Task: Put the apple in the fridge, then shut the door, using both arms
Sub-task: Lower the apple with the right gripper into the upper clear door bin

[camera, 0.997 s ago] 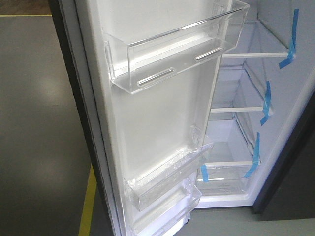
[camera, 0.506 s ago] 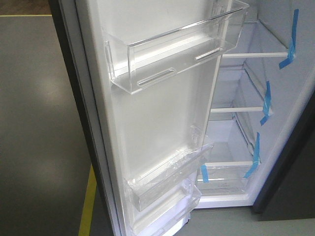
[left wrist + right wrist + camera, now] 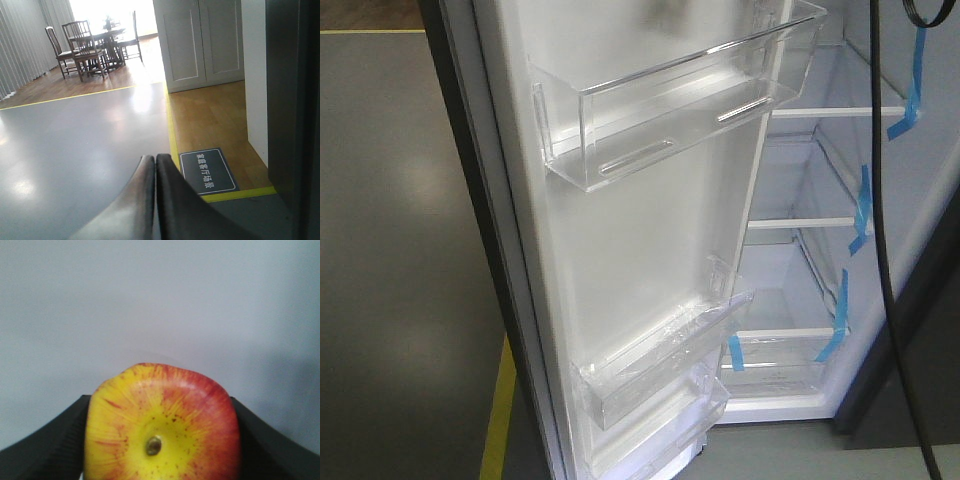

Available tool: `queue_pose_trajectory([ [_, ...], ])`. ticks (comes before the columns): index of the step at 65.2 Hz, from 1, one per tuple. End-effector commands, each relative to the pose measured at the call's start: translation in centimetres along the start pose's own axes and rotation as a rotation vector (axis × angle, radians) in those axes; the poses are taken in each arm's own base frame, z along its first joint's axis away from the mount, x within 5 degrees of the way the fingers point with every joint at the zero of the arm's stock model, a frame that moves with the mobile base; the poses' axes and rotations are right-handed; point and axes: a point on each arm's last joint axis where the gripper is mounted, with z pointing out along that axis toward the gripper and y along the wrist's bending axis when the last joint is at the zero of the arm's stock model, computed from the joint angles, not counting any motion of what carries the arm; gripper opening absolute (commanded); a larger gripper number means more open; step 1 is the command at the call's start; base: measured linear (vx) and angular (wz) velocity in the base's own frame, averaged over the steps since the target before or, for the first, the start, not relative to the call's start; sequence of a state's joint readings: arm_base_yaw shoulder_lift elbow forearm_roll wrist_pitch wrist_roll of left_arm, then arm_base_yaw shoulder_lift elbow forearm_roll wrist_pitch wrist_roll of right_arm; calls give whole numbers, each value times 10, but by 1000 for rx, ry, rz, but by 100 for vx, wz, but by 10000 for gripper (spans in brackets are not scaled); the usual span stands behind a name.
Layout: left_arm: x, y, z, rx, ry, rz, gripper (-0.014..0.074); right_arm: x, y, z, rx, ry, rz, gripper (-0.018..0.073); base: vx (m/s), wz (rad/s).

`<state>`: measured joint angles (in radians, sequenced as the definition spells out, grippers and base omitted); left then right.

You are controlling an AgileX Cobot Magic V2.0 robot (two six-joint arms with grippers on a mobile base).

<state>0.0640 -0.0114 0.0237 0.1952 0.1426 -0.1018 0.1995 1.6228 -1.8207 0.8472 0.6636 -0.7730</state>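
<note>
Our right gripper clamps the apple, left gripper pinched together, empty; door open, so placing and closing remain.

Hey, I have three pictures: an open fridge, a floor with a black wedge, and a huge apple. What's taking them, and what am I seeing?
It is a mobile two-armed robot with three cameras. The front camera faces the fridge, its door open, with clear bins; a black cable hangs in front. The left wrist camera looks along the left end effector, shut on nothing, over a grey floor toward a far dining table. The right wrist camera shows the right end effector gripping the apple between two black fingers.
</note>
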Motion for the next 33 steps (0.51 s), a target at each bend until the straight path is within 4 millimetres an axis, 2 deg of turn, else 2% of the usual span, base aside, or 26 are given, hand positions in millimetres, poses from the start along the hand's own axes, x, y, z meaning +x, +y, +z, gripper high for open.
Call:
queue_pose_trajectory([
  [1,-14,0,-3,9,-109,-9,-6,-25,5,-16,29,-120,-13,281,0,0],
  [11,-14,0,-3,9,-109,-9,-6,-17,2,-9,21,-72,-27,354,0,0],
  [25,-14,0,-3,9,-109,-9,-6,-14,0,-7,37,-40,-62,551,0,0],
  [33,-14,0,-3,9,-109,-9,-6,-13,-1,-7,46,-32,-74,619,0,0],
])
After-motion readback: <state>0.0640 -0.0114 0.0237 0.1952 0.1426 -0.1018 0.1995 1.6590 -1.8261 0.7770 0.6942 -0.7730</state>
